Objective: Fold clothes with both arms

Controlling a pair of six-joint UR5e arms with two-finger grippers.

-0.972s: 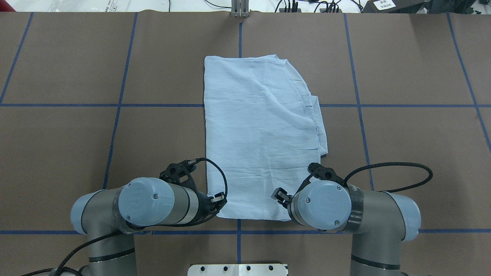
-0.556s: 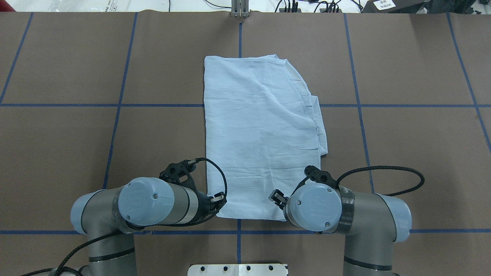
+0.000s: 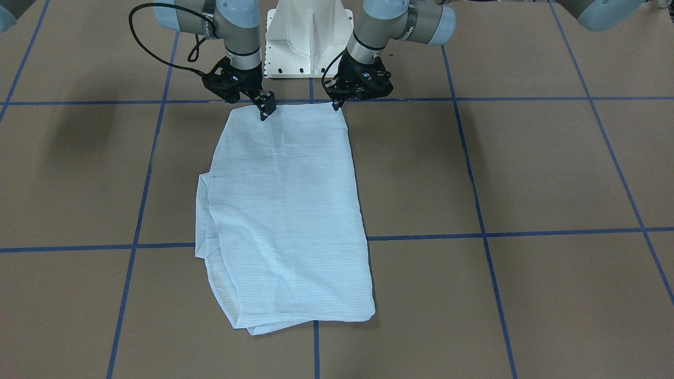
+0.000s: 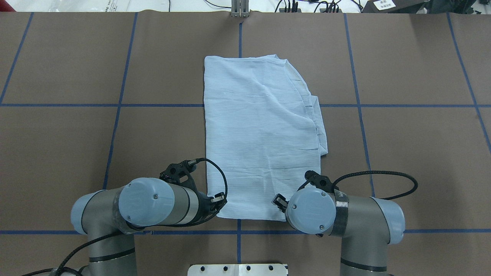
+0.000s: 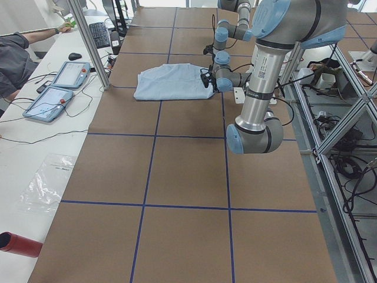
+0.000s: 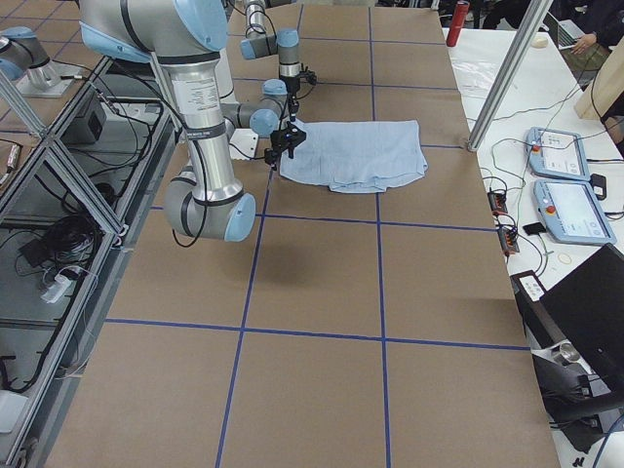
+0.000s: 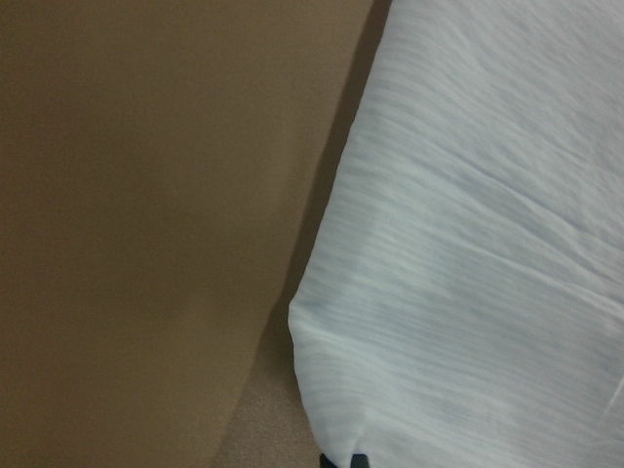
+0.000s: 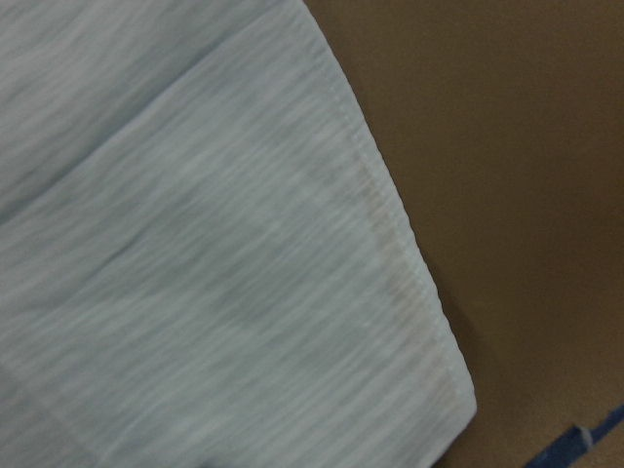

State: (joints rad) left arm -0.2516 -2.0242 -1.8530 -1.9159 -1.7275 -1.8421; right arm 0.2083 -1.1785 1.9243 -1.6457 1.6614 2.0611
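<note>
Two grippers, one shirt. The shirt [image 4: 261, 134] lies folded lengthwise into a long panel on the middle of the tabletop [image 4: 76, 153], with one short end toward the robot-side edge and the other toward the operators' edge. Loose layers [image 4: 321, 132] stick out along its long side on the robot's right.

Step in hand, as I judge it: take both corners of the robot-side short end, then carry that end over toward the far end to halve the panel.

Notes for doing it well:
- Pinch every layer at each corner, not only the top ply. The cloth is thin and will slip or peel apart.
- Raise both corners together and level, keeping the short end taut between them.
- Lift high enough that the panel does not drag, and lay it down square with the far end.
- Watch the protruding layers on the robot's right. They may spill out further.

Jaws:
- Left gripper [image 4: 219, 201] sits at its corner of the short end. In the left wrist view the cloth gathers to the fingertips, so the jaws look closed on the corner.
- Right gripper [image 4: 279, 201] has its tip down on the cloth, inboard of its corner. That corner lies flat in the right wrist view and no fingers show there, but the jaws are apart and hold nothing yet.
</note>
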